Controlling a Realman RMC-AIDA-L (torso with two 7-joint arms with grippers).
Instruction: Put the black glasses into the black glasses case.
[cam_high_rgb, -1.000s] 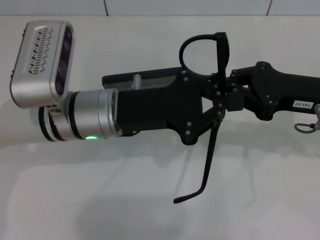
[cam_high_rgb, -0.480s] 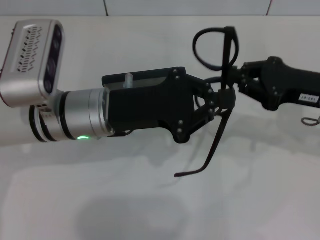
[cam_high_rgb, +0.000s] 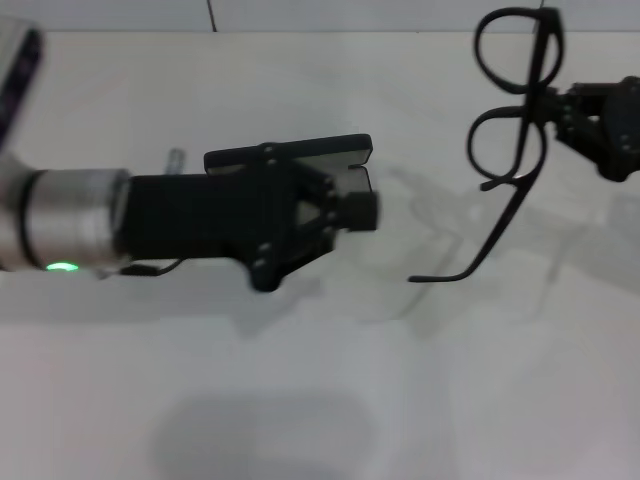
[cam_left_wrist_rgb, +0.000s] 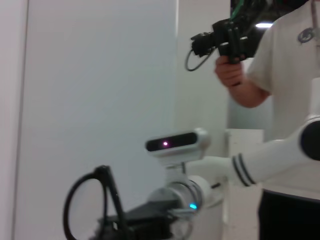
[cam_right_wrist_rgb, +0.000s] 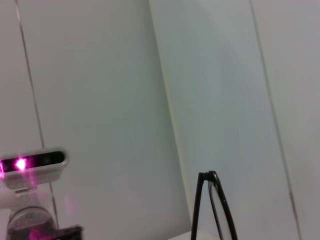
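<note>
Black glasses (cam_high_rgb: 512, 140) thin dark frame; black glasses case (cam_high_rgb: 345, 150) (lining pale grey); white table (cam_high_rgb: 300, 380).

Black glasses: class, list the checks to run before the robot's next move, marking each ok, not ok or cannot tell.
1. The right gripper holds the black glasses in the air: ok.
2. Temples folded: not ok, one temple arm hangs down open.
3. The left gripper is apart from the glasses: ok.
4. Way into the black glasses case free: not ok, the left gripper is in front of it.
5. Case fully open: cannot tell.
</note>
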